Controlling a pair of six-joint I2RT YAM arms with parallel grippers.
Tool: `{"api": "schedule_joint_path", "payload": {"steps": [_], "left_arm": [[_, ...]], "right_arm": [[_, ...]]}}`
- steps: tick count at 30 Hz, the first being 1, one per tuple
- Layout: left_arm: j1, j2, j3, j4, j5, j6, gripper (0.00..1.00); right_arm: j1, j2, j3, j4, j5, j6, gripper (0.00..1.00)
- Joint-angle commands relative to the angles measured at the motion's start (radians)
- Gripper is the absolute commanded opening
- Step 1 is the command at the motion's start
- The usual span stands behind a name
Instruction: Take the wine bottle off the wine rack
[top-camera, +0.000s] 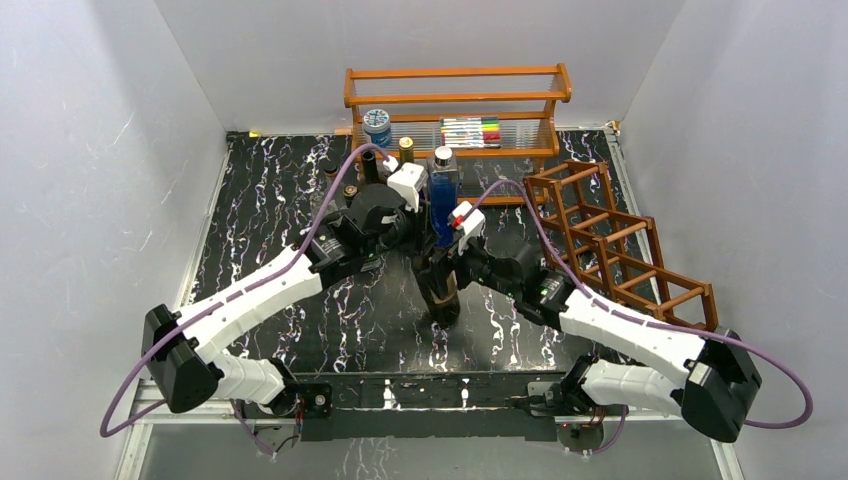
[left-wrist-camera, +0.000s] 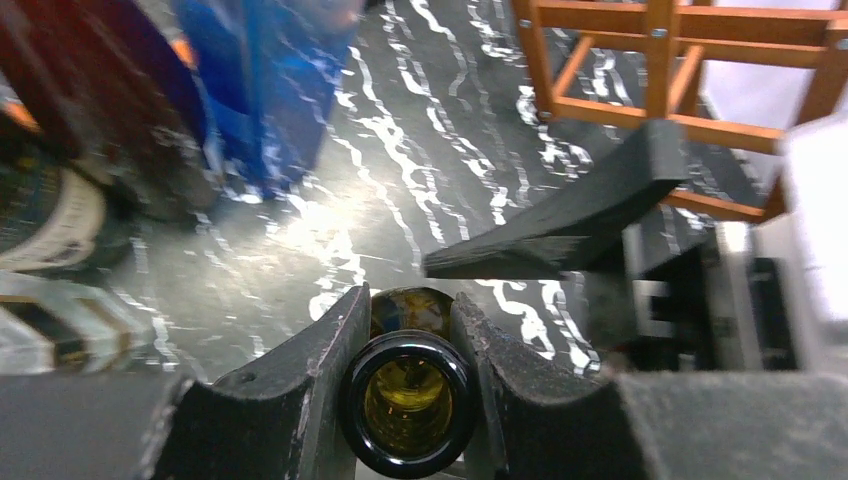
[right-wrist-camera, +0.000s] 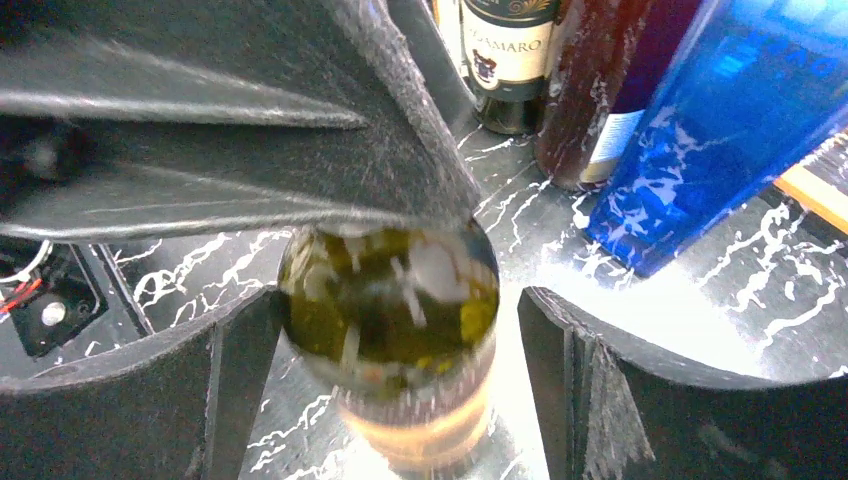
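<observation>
a: where are we with this one?

b: starting on my left. the left gripper (left-wrist-camera: 410, 305) is clamped on the neck of the wine bottle (left-wrist-camera: 408, 400), one finger on each side just under the lip. from the left wrist camera i'm looking straight into its open mouth.

a: and the bottle itself?

b: it's tilted in the middle of the table (top-camera: 260, 200), between my two arms and in front of a blue bottle (right-wrist-camera: 720, 120). it's out of the rack. i can't tell whether its base sits on the tabletop or hangs just above it.

a: the other arm?

b: the right gripper (right-wrist-camera: 390, 315) is spread wide around the bottle's body. there's a gap to the pad on each side, so it grips nothing. only the left claw holds the bottle.

a: the rack?

b: the wine rack (left-wrist-camera: 658, 60) is well off to the right, apart from the bottle. no bottle shows in the cells i can see.

a: so what's left?

b: i'd call the main part done, since the bottle is clear of the lattice. what's left, as i judge it, is to be sure it stands firm on the table, let go with the left, and draw both arms away without knocking it or the bottles behind.
</observation>
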Motion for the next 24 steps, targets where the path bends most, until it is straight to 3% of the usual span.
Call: {"api": "schedule_joint_path", "payload": {"steps": [1,8,13,16,19,20,24], "left_arm": [[0.011,-0.005,0.119,-0.064,-0.097,0.180,0.00],[0.012,0.032,0.204,-0.061,-0.182,0.319,0.00],[0.051,0.115,0.280,-0.079,-0.216,0.378,0.00],[0.106,0.124,0.253,-0.033,-0.241,0.405,0.00],[0.171,0.111,0.191,0.032,-0.146,0.354,0.00],[0.181,0.112,0.146,0.072,-0.119,0.335,0.00],[0.202,0.129,0.118,0.086,-0.110,0.320,0.00]], "right_arm": [[-0.004,0.001,0.185,-0.274,0.057,0.035,0.98],[-0.022,0.027,0.269,-0.481,0.107,0.008,0.98],[-0.159,-0.024,0.286,-0.580,0.152,0.078,0.98],[-0.248,-0.044,0.368,-0.657,0.201,0.073,0.98],[-0.249,-0.059,0.409,-0.621,0.225,0.041,0.98],[-0.251,-0.113,0.412,-0.533,0.230,0.007,0.98],[-0.250,-0.192,0.390,-0.424,0.235,-0.039,0.98]]}}
